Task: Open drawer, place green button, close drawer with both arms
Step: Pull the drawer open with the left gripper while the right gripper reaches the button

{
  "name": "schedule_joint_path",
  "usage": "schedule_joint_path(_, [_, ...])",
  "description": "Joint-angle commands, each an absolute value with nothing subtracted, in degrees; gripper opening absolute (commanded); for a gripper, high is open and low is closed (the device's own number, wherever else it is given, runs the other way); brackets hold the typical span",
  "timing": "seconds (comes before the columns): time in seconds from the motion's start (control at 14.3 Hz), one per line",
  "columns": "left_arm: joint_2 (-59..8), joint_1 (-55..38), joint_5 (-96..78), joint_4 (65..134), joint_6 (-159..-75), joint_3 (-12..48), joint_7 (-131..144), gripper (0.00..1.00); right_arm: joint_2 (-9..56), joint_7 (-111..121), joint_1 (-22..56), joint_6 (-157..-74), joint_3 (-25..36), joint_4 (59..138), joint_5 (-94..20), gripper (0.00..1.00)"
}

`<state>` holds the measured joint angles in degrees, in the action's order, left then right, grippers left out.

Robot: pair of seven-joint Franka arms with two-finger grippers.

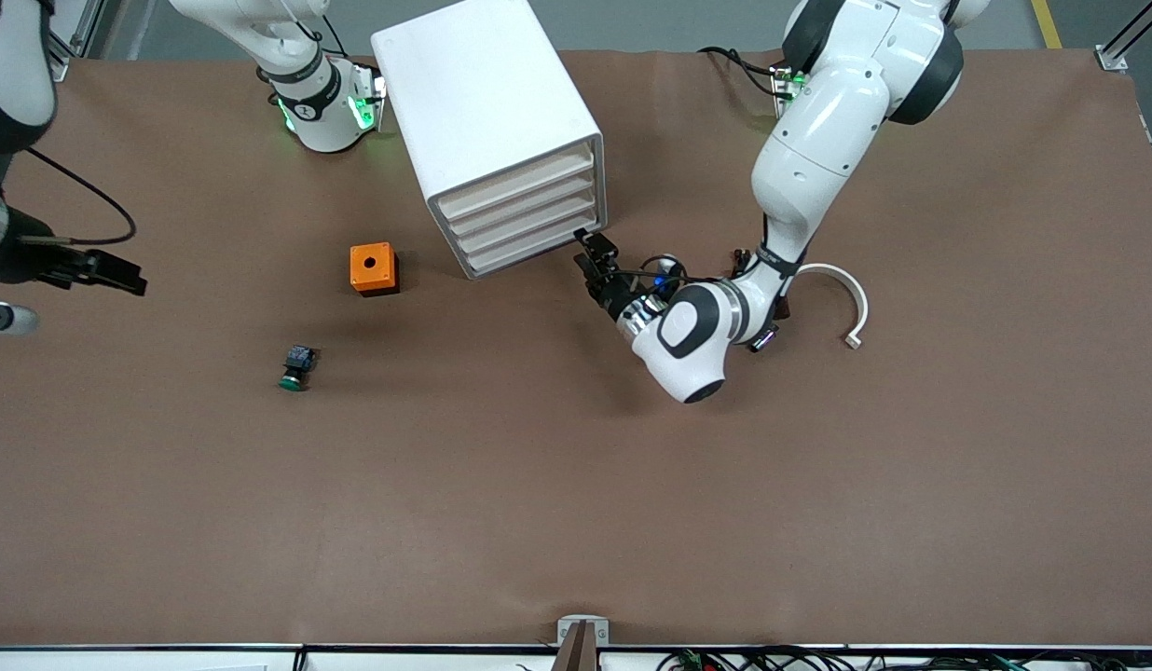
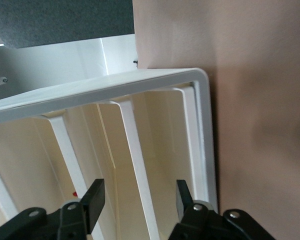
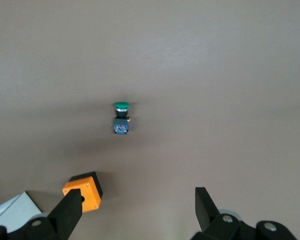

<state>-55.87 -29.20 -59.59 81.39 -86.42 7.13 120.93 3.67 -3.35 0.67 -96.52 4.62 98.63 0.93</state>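
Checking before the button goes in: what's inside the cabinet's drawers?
Nothing can be told: all four drawers in the cabinet are shut, showing only plain off-white fronts. The button lies on the table.

Both my arms wear glossy white rounded shells broken by black joint bands. The left arm [image 1: 823,130] has a black oval inset on its white wrist housing, a metal ring next to it, a thin black cable along the forearm, and a small blue light near its black left hand [image 1: 595,259]. The right arm [image 1: 306,84] glows green at its base collar. The black right hand [image 1: 105,270] trails a looping black cable. Silver screws dot both hands' knuckles.
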Motion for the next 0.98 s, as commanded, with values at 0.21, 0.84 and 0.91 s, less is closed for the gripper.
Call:
schedule_joint_path(0.21, [-56.5, -33.8, -61.0, 80.7, -85.3, 6.9, 122.3, 0.65, 3.4, -8.7, 2.7, -111.1, 4.7, 111.2, 0.2, 1.00])
schedule_joint_path(0.84, [-57.0, -34.7, -61.3, 80.9, -85.2, 6.9, 122.1, 0.16, 16.9, -13.7, 7.7, -147.1, 4.7, 126.3, -2.5, 1.00])
schedule_joint_path(0.91, [-57.0, -34.5, -61.2, 80.8, -85.2, 6.9, 122.1, 0.13, 18.3, -13.5, 7.6, -148.7, 4.7, 126.3, -2.5, 1.00])
